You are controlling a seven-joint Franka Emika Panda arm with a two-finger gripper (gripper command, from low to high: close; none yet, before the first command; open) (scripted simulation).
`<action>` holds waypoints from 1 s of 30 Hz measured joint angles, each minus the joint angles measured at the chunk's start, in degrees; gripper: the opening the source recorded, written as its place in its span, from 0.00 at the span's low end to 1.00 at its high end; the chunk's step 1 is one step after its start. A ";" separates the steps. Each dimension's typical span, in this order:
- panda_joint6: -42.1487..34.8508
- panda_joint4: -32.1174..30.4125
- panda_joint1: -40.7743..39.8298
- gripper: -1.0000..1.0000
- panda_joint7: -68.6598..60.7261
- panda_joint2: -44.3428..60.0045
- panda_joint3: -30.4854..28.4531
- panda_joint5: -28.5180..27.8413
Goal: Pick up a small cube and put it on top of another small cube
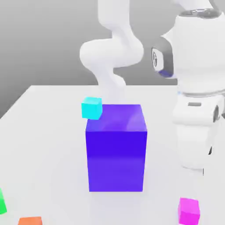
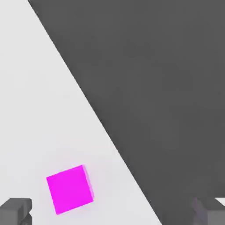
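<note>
The small cube (image 1: 189, 210) is bright magenta-pink and lies on the white table near its front edge, at the exterior view's right. The arm's white hand (image 1: 193, 140) hangs above it, a little farther back. In the hand view the small cube (image 2: 69, 189) sits flat on the table below my gripper (image 2: 112, 213). The gripper is open, its two grey fingertips (image 2: 15, 211) far apart, and the cube lies nearer one of them. Nothing is held.
A big blue-purple block (image 1: 116, 149) stands mid-table with a small cyan cube (image 1: 92, 108) on top of it. A small orange cube (image 1: 30, 220) and a green one (image 1: 2, 203) lie at the front left. The table edge (image 2: 110, 136) runs close to the magenta cube, with dark floor beyond.
</note>
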 joint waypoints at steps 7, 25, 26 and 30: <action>7.20 0.31 2.21 0.50 -4.18 13.64 0.40 -6.30; 2.01 0.67 -3.99 0.00 -8.06 9.75 -3.42 -4.69; 1.48 0.97 -5.78 0.00 -9.17 9.68 -4.42 -4.15; -0.41 2.02 -12.63 0.00 -13.48 9.40 -8.49 -2.06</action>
